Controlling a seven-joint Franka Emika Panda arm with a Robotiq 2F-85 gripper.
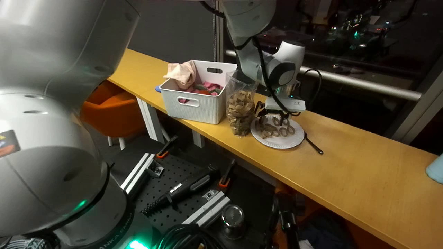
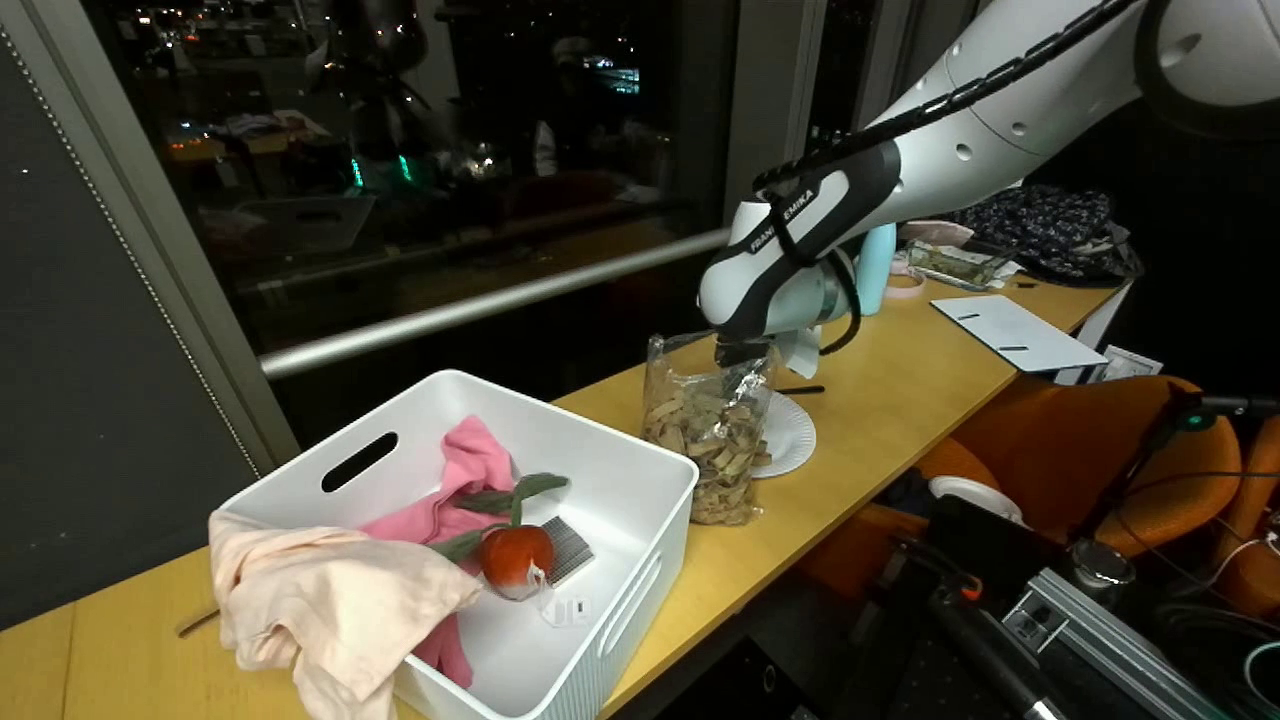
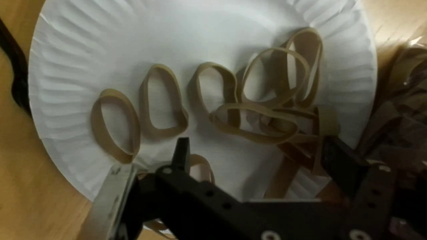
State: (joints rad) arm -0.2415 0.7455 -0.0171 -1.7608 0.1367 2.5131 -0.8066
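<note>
Low over a white paper plate [image 3: 66, 66], gripper [image 3: 257, 150] spread wide apart, tan rubber bands [image 3: 247, 134] lying beneath, clear bag [image 1: 240, 107] of similar loops just beside the plate

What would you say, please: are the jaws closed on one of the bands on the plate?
No, the wrist view shows the jaws wide apart, with the paper plate visible between them.

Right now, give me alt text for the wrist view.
Open black two-fingered gripper over a round white fluted paper plate of thin tan loops, several overlapping. A slim black object lies at left, a clear plastic bag at right.
</note>
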